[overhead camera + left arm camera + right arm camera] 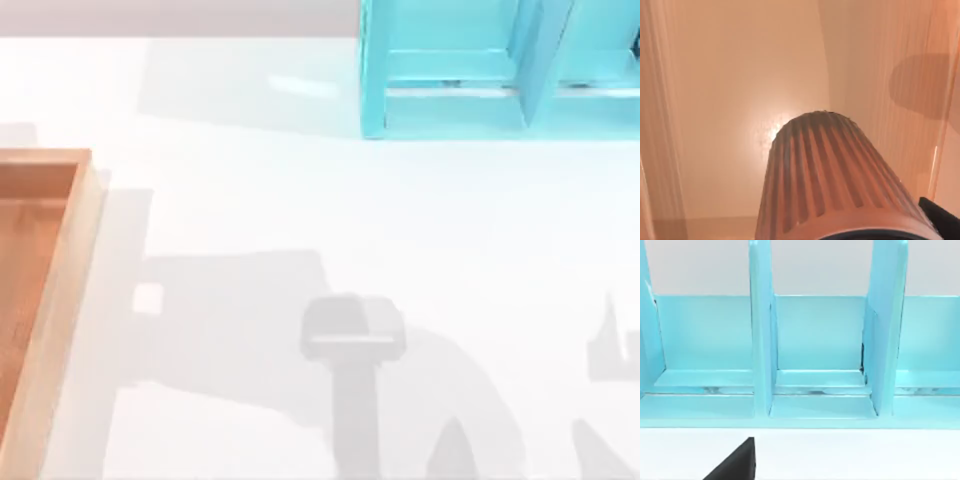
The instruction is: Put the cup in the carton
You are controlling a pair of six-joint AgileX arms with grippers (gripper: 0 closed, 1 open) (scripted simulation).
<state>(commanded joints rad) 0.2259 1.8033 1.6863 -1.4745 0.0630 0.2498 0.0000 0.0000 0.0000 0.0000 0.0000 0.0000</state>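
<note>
White table [300,200] | carton [60,260] left edge | cup [830,175] above carton floor | end effector grip: cannot tell

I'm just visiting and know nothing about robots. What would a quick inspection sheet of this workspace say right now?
Surface: white table, crossed by grey arm shadows.
Job's things: ribbed copper-brown cup, seen close in the left wrist view, over the orange-brown floor of the carton, which sits at the table's left edge.
Clutter: nothing seen.
Grippers: a dark part shows beside the cup; another dark part shows in the right wrist view, facing the shelf; finger state cannot be told.
Cables: nothing seen.
Surroundings: cyan-blue shelf at the table's far side, with upright dividers.
</note>
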